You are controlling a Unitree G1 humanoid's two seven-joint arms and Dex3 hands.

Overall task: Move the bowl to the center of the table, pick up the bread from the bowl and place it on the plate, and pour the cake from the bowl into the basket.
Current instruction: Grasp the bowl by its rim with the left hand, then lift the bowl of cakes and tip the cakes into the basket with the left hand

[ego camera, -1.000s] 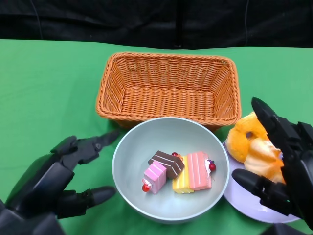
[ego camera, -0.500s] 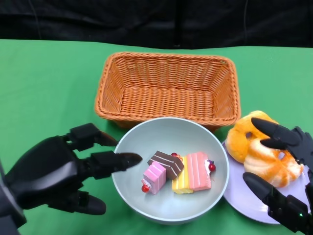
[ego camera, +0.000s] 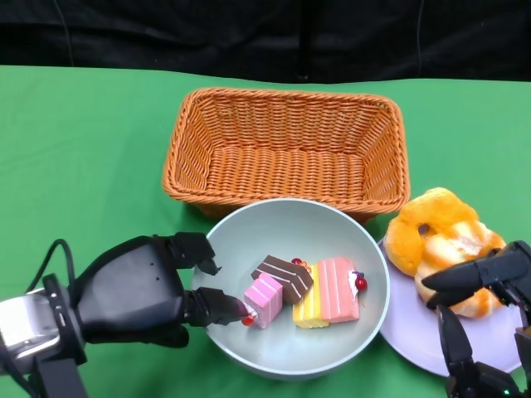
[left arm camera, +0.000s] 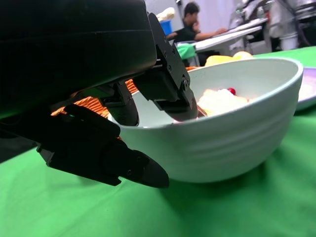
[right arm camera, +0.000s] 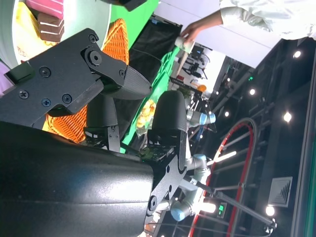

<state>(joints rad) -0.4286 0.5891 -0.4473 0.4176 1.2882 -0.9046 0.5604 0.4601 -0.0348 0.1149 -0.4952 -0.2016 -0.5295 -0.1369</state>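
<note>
While a green table (ego camera: pixel 83 149) filled most of the head view, the left hand (ego camera: pixel 137 290) sat at the lower left, closed around the near-left rim of a pale grey-green bowl (ego camera: pixel 332 365). One finger reached over the rim to the inside, beside a pink cake slice (ego camera: pixel 264 300), and the left wrist view showed another finger pressed under the outside wall of the bowl (left arm camera: pixel 232 143), so the rim was pinched between them. The bowl rested on the cloth near the middle of the table, just in front of an orange wicker basket (ego camera: pixel 286 145), its far rim close to the basket's near wall. Inside the bowl lay the pink slice, a chocolate-brown slice (ego camera: pixel 284 276) leaning on it, and a larger yellow and pink striped slice (ego camera: pixel 328 290), with small red cherries (ego camera: pixel 360 283) at their edges. To the right of the bowl, and just beside it, stood a light purple plate (ego camera: pixel 406 336) carrying the orange, sugar-dusted bread (ego camera: pixel 436 236). The right hand (ego camera: pixel 489 319) hovered at the lower right over the plate's near side, its fingers drawn together and holding nothing, with fingertips close to the bread; whether they touched it could not be told. The right wrist view showed a person's arm (right arm camera: pixel 247 17) in a white sleeve far behind the table.
</note>
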